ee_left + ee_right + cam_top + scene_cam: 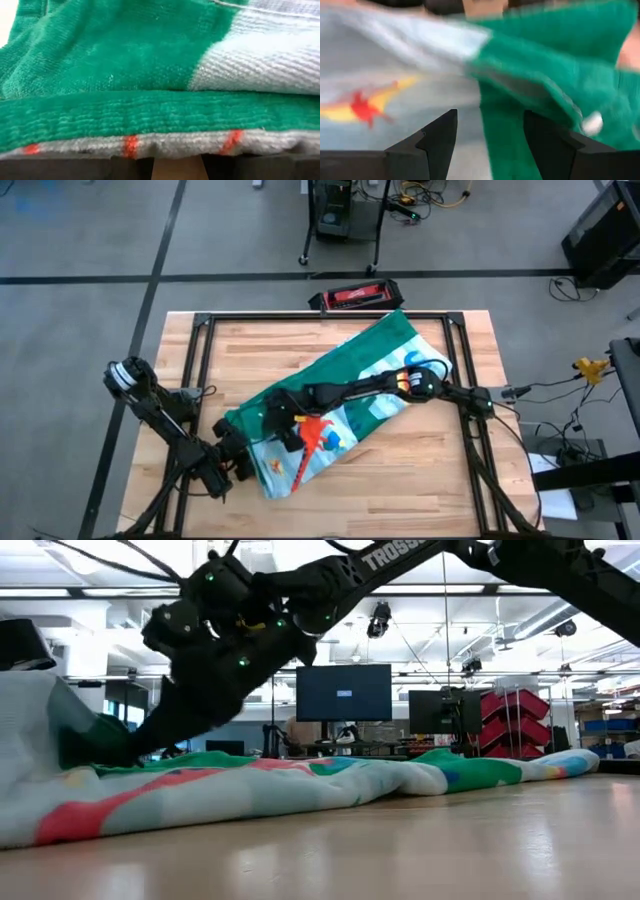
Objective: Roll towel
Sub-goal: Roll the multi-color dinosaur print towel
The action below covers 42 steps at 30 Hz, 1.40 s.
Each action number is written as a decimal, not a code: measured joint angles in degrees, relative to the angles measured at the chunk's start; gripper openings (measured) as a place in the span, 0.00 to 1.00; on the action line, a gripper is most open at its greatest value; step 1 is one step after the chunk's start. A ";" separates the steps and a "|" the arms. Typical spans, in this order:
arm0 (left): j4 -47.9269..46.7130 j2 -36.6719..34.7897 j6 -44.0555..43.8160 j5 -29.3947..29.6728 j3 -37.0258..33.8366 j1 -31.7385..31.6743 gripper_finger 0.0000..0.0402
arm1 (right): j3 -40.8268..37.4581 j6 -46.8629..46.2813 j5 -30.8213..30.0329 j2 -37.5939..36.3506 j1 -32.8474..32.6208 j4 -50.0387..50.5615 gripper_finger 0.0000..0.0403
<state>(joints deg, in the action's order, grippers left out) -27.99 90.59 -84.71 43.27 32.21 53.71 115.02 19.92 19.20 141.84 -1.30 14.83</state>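
Two dark, near-black arms on slim black links work at the wooden table (420,470). The right arm carries white "TROSS" lettering, small green lights and an orange-and-red band at one joint. The left arm shows what appears to be a white ring near the table's edge.

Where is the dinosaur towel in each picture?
High view: the towel lies slantwise across the middle of the wooden table.
Low view: it stretches low across the table, bunched high at the left edge.
Left wrist view: it fills nearly the whole picture.
Right wrist view: it fills the picture beyond the fingers.
Shared landmark: its green border.
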 joint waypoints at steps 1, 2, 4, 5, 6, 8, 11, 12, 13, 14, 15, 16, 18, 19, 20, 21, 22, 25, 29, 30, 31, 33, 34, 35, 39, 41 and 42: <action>0.00 0.00 0.07 -0.02 0.00 0.02 0.30 | 0.24 0.26 -0.21 -0.29 0.21 1.01 0.53; 0.00 0.00 0.18 0.00 0.00 0.02 0.30 | 0.46 0.29 -0.27 -0.48 0.33 1.30 0.53; 0.02 -0.02 0.20 -0.02 -0.02 0.02 0.30 | 0.77 0.65 -0.24 -0.79 0.47 1.12 0.52; 0.02 -0.02 0.20 -0.02 -0.02 0.04 0.30 | 0.93 0.95 -0.26 -0.83 0.48 1.06 0.52; 0.04 -0.02 0.20 -0.04 -0.02 0.04 0.30 | 1.02 1.39 -0.32 -0.84 0.48 1.17 0.51; 0.07 -0.03 0.20 -0.09 -0.02 0.04 0.30 | 1.05 2.43 -1.24 -1.33 0.46 2.65 0.50; 0.09 -0.04 0.20 -0.11 -0.02 0.04 0.30 | 0.99 4.24 -3.18 -3.33 0.44 4.15 0.47; 0.09 -0.04 0.20 -0.11 -0.01 0.04 0.30 | 1.07 4.57 -3.17 -3.96 0.49 3.88 0.46; 0.09 -0.04 0.21 -0.13 -0.02 0.04 0.30 | 1.12 4.72 -3.17 -4.44 0.60 3.61 0.44; 0.09 -0.04 0.27 -0.13 -0.02 0.04 0.30 | 1.15 4.70 -3.16 -4.56 0.78 3.38 0.41; 0.10 -0.04 0.32 -0.12 -0.02 0.07 0.30 | 1.16 4.70 -3.19 -4.57 0.98 3.32 0.37; 0.11 -0.04 0.35 -0.14 -0.02 0.05 0.30 | 1.00 4.67 -3.22 -4.44 1.20 3.52 0.32; 0.11 -0.07 0.33 -0.13 -0.02 0.11 0.30 | 0.57 3.75 -3.28 -3.84 1.45 3.56 0.21; 0.13 -0.07 0.31 -0.13 -0.02 0.11 0.30 | 0.28 3.26 -3.36 -3.64 1.55 3.47 0.15; 0.13 -0.07 0.29 -0.11 -0.02 0.11 0.30 | 0.09 2.89 -3.30 -3.34 1.57 3.02 0.09; 0.16 -0.07 0.27 -0.09 -0.02 0.11 0.30 | 0.05 2.73 -2.89 -3.09 1.55 2.18 0.05; 0.21 -0.07 0.26 -0.04 -0.02 0.10 0.30 | -0.01 2.70 -2.54 -2.67 1.50 1.66 0.03; 0.57 -0.07 0.27 0.11 -0.02 0.11 0.30 | -0.08 1.41 -2.31 -0.31 1.40 -2.54 0.03; 1.00 -0.07 0.26 0.15 -0.02 0.11 0.30 | -0.28 0.15 -4.00 2.73 1.46 -10.60 0.01; 1.06 -0.07 0.26 0.15 -0.02 0.11 0.30 | -0.27 0.19 -5.16 3.12 1.46 -12.89 0.01; 1.07 -0.07 0.26 0.17 -0.02 0.11 0.30 | -0.18 0.20 -6.10 3.60 1.46 -15.27 0.00; 1.11 -0.07 0.26 0.20 -0.02 0.11 0.30 | -0.11 0.28 -7.36 4.55 1.47 -18.48 0.01; 1.09 -0.07 0.26 0.20 -0.02 0.11 0.30 | -0.11 0.48 -7.37 5.01 1.57 -20.11 0.01; 1.11 -0.07 0.26 0.22 -0.02 0.11 0.30 | -0.15 0.51 -7.46 5.56 1.59 -21.16 0.00; 1.11 -0.07 0.26 0.25 -0.02 0.11 0.30 | 0.34 -1.30 -7.27 8.32 1.78 -30.55 0.00; 1.18 -0.07 0.24 0.27 -0.02 0.09 0.30 | 1.51 -1.86 -7.26 10.05 1.79 -32.64 0.00; 1.25 -0.07 0.24 0.37 -0.02 0.11 0.30 | 2.32 -1.77 -7.28 11.03 1.79 -33.30 0.00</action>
<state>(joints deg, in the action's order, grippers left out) -26.74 90.52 -84.47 43.64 32.18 53.82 117.34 18.15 11.92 152.87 0.49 -18.48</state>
